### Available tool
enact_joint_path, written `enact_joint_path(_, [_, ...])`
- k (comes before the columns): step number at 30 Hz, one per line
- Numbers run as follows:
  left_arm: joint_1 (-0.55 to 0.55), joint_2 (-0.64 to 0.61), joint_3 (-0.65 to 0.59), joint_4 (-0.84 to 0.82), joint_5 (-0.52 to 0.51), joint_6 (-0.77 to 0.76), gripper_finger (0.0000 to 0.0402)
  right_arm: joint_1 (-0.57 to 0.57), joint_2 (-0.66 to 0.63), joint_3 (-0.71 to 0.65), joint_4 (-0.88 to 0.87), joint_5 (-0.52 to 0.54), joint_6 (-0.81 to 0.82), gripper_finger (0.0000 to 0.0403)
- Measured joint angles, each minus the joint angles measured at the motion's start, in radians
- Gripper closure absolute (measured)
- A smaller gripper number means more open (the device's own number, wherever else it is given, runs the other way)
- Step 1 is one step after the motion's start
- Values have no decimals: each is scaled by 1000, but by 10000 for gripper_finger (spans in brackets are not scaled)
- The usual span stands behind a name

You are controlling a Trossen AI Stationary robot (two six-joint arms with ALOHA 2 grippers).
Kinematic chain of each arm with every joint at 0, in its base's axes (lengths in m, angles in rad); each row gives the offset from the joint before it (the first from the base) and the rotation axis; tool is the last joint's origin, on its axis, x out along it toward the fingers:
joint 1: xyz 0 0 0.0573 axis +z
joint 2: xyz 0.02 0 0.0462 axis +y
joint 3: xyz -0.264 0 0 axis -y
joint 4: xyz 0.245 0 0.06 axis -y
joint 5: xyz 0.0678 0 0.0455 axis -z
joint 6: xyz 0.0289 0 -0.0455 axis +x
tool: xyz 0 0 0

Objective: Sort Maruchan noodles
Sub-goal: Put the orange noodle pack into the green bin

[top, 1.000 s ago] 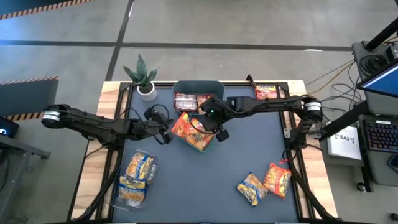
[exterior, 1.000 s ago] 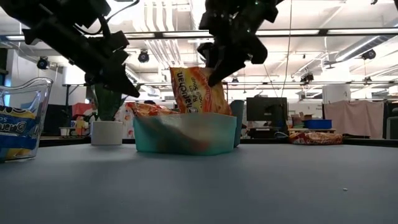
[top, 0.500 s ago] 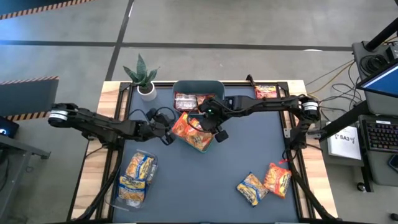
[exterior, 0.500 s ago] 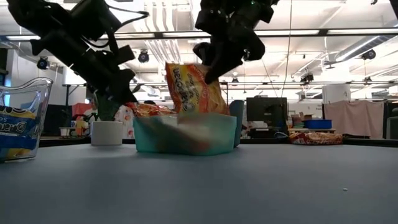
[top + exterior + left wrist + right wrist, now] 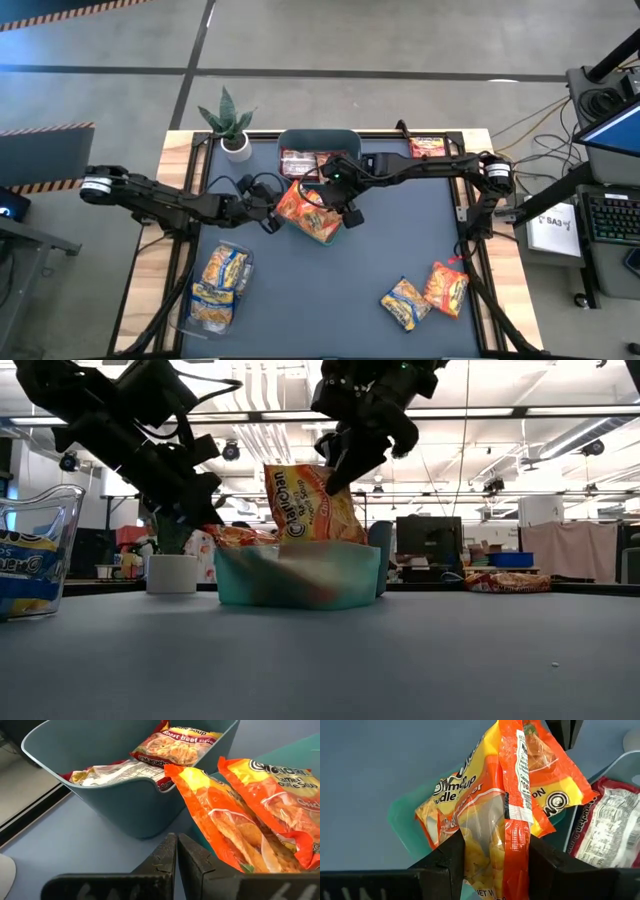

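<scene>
Movement on the right: the right gripper [image 5: 335, 465], pinching an orange-red crinkly plastic ramen packet [image 5: 312, 505] by its top edge, has tilted it slightly over the small green square tray [image 5: 298, 575], which sits mid-table just in front of the grey-teal tub [image 5: 318, 141]. Meanwhile the left gripper [image 5: 272, 217], fingers pressed together and empty, is just beside the tray's left side. My read: one more orange-red packet is about to land with its kind.
</scene>
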Motion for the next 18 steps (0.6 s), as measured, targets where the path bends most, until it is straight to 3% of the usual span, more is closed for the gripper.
enact_joint_path(9, [0, 0, 0, 7, 5, 0, 402, 3, -1, -3, 0, 60, 38, 262])
enact_joint_path(18, [0, 0, 0, 13, 6, 0, 402, 7, -2, -5, -21, 42, -78, 272])
